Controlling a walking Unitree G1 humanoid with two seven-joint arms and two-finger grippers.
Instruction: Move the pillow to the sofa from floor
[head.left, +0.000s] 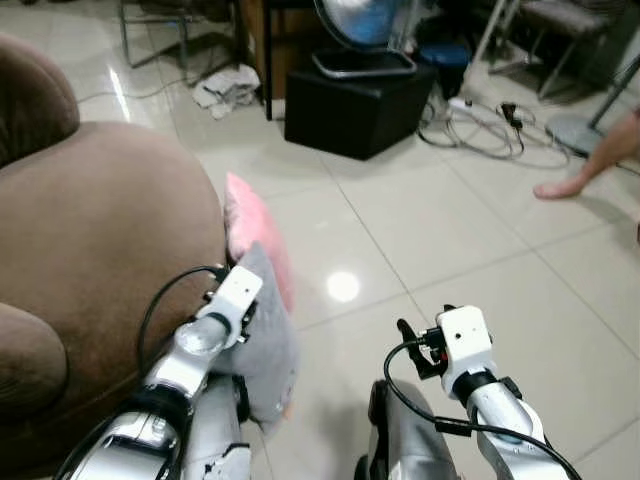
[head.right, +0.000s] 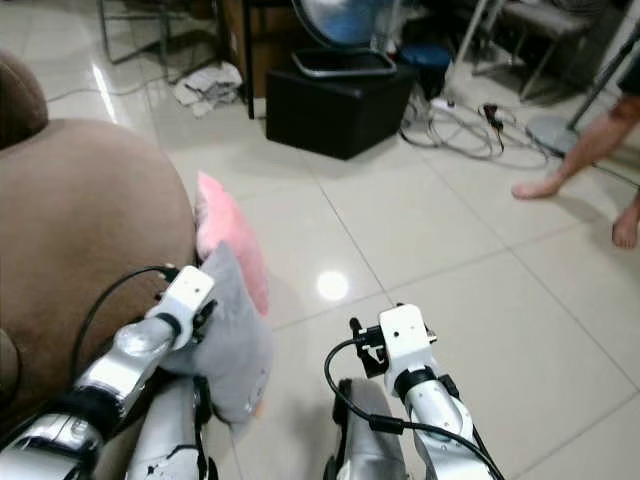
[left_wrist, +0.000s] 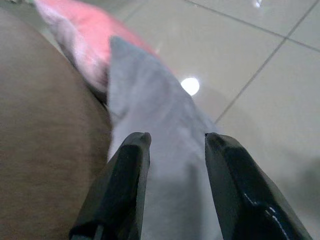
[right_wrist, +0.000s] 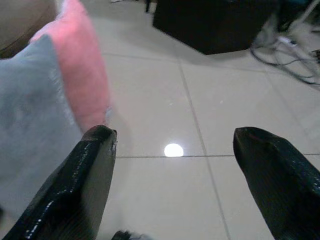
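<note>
Grey and pink pillows stand on edge against brown sofa (head.left: 90, 240).

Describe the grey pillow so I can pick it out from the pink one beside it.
Start at the big brown sofa on the robot's left. Two pillows stand on the floor tiles against its side: the grey pillow is the nearer one, with the left gripper at its upper edge, jaws open on either side of the fabric. The pink pillow sits just behind it, farther from the robot.

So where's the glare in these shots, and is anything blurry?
Left eye view: a round lamp reflection glares off the tile floor, everything fairly sharp. Left wrist view: the same bright spot sits beyond the grey pillow; the pink pillow is soft and smeared. Right wrist view: the pillows at the left look out of focus.
</note>
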